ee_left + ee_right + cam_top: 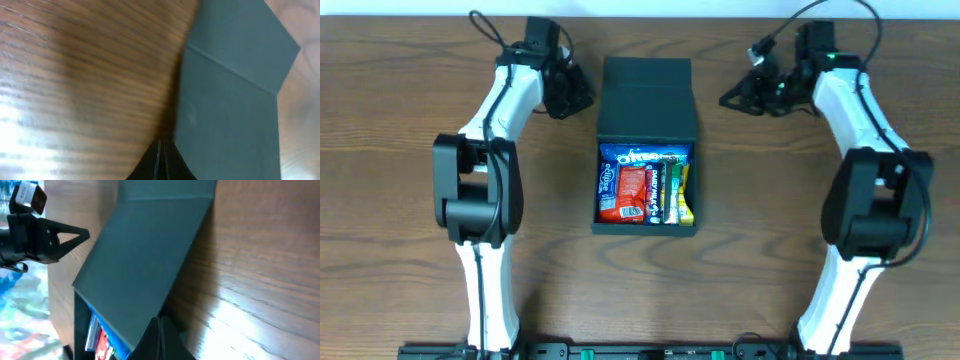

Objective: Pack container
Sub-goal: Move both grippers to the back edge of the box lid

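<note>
- The container [645, 229] sits centred between the arms [480, 200], its tray packed tight with snack packets [643, 183]; filling looks done.
- Its flap lid [647, 98] lies open behind; closing is what's left, I judge.
- Left gripper [160, 149] and right gripper [159, 324] flank the lid, jaws together, empty.
- Whether either touches the lid is unclear; wrist views blur.

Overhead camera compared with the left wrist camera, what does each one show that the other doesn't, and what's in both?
Only overhead: colourful snack packets inside the dark teal-black matte rectangular container, the right gripper, both white arms. Only left wrist: no further object. Both: the left gripper's black tips pressed shut, close against the flap lid's edge, that flap lid and the brown wooden table.
</note>
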Tool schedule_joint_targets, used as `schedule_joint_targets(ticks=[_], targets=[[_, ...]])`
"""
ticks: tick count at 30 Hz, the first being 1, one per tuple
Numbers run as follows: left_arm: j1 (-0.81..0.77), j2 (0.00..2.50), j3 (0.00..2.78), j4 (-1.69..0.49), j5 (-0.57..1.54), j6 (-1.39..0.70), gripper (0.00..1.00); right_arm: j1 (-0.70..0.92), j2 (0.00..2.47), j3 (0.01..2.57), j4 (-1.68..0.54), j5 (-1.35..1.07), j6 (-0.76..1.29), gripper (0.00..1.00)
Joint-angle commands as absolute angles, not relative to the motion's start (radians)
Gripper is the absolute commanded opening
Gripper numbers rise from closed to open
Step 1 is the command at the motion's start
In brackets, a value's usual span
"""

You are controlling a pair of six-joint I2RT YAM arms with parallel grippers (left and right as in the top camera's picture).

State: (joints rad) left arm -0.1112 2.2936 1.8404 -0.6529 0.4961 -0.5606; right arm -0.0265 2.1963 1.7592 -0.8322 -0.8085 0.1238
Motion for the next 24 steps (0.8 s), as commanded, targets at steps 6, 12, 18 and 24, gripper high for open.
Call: schedule_joint_targets(ticks=[6,12,18,24], targets=[[-0.060,2.378,1.903,-0.669,0.647,-0.621,0.05,-0.019,2.329,1.767,-0.815,-0.891,0.232,0.02],[-0.069,2.420,1.918,-0.669,0.697,-0.625,0.05,0.030,2.375,1.767,-0.788,-0.909,0.239,0.02],[-0.076,2.433,1.918,-0.669,0.705,-0.624,0.05,0.055,2.376,1.767,-0.751,-0.894,0.276,0.02],[-0.093,2.433,1.918,-0.668,0.708,-0.624,0.05,0.062,2.395,1.767,-0.735,-0.908,0.293,0.02]])
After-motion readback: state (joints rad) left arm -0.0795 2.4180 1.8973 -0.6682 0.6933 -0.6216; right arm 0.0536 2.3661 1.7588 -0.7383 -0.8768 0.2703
